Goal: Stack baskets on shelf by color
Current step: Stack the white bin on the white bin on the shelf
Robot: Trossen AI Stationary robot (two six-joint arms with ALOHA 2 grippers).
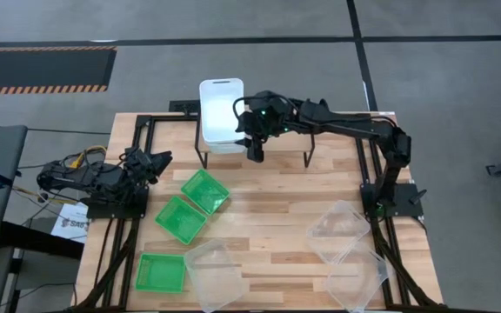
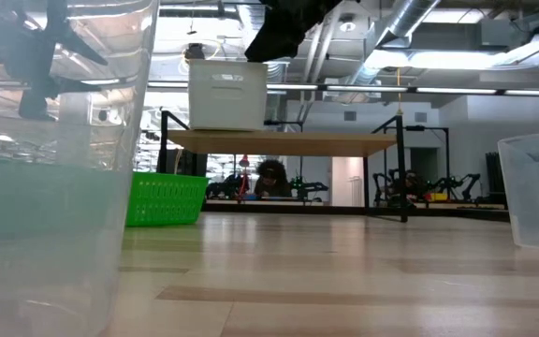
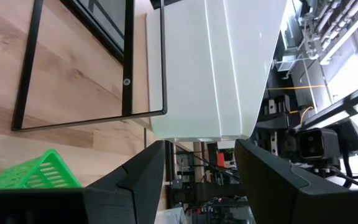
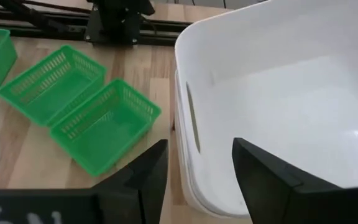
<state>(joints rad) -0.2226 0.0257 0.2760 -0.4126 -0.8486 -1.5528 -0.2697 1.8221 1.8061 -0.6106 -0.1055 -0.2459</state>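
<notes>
A nested stack of white baskets (image 1: pixel 220 113) (image 4: pixel 278 93) stands on the left end of the shelf (image 2: pixel 284 142), whose black legs (image 1: pixel 307 161) rest on the table. My right gripper (image 1: pixel 255 152) (image 4: pixel 194 180) is open. It hovers above the stack's front rim, with the rim below the gap between the fingers, and touches nothing. Three green baskets (image 1: pixel 205 189) (image 1: pixel 179 217) (image 1: pixel 161 271) lie flat on the table in front of the shelf. Three clear baskets (image 1: pixel 216 274) (image 1: pixel 339 230) (image 1: pixel 355 280) lie nearer the near edge. My left gripper (image 1: pixel 142 165) (image 3: pixel 201 168) waits open at the table's left side.
Black frame rails (image 1: pixel 120 252) run along the table's left and right edges. The right arm's base (image 1: pixel 390 196) stands at the right edge. The shelf's right half (image 2: pixel 344 142) is bare wood. A clear basket (image 2: pixel 45 187) stands right before the low camera.
</notes>
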